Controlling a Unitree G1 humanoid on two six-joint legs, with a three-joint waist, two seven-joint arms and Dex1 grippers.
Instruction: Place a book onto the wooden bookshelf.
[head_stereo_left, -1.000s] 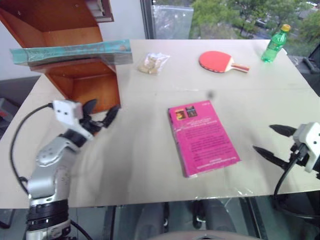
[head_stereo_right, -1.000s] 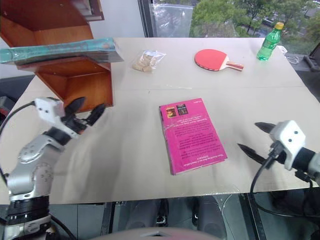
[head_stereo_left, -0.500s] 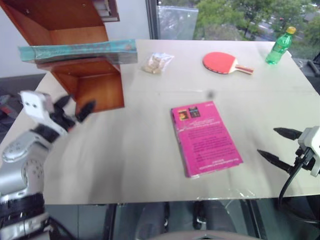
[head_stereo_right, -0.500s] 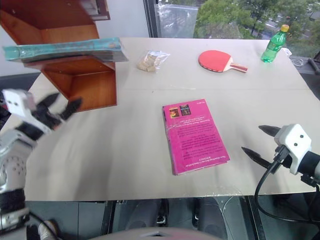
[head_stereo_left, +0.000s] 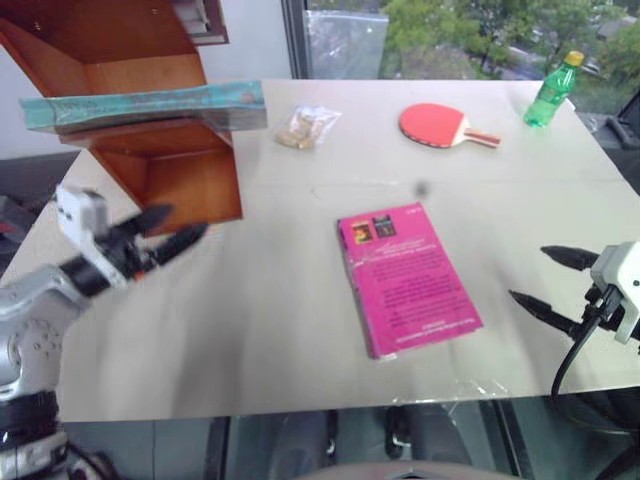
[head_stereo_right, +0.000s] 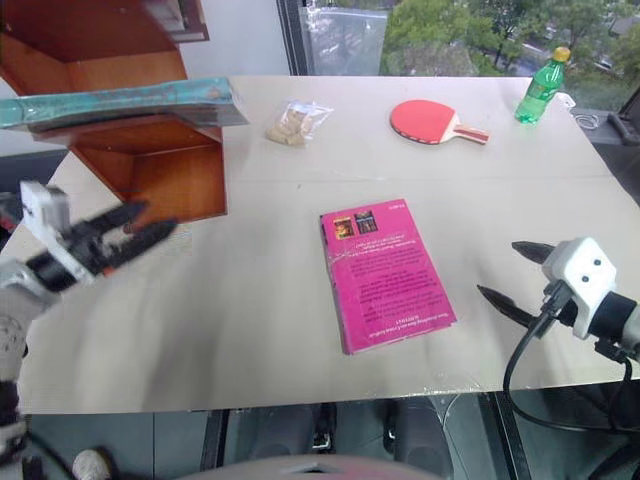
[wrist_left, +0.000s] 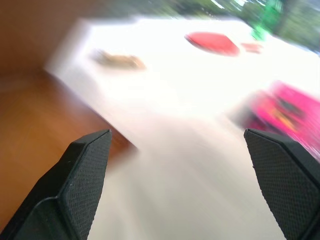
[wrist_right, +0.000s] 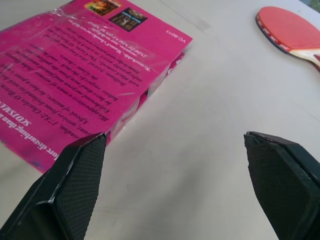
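Note:
The teal-green book (head_stereo_left: 145, 105) lies flat on a ledge of the wooden bookshelf (head_stereo_left: 190, 185) at the table's far left, one end sticking out past the ledge. My left gripper (head_stereo_left: 188, 220) hovers just in front of the shelf's lower panel, below the book. It is open and holds nothing. The left wrist view is blurred, with the shelf's brown wood (wrist_left: 30, 100) beside the open left gripper (wrist_left: 176, 132). My right gripper (head_stereo_left: 528, 272) stands open and empty at the near right. It is seen open again (wrist_right: 175, 135) over bare table in the right wrist view.
A magenta-pink book (head_stereo_left: 408, 275) lies flat mid-table, close to my right gripper, and shows in the right wrist view (wrist_right: 75, 65). At the back are a small clear bag of snacks (head_stereo_left: 305, 125), a red paddle (head_stereo_left: 435, 122) and a green bottle (head_stereo_left: 552, 88).
My left gripper has drawn back to the left from the shelf's foot and turned to point more to the right. The right gripper and both books have stayed put.

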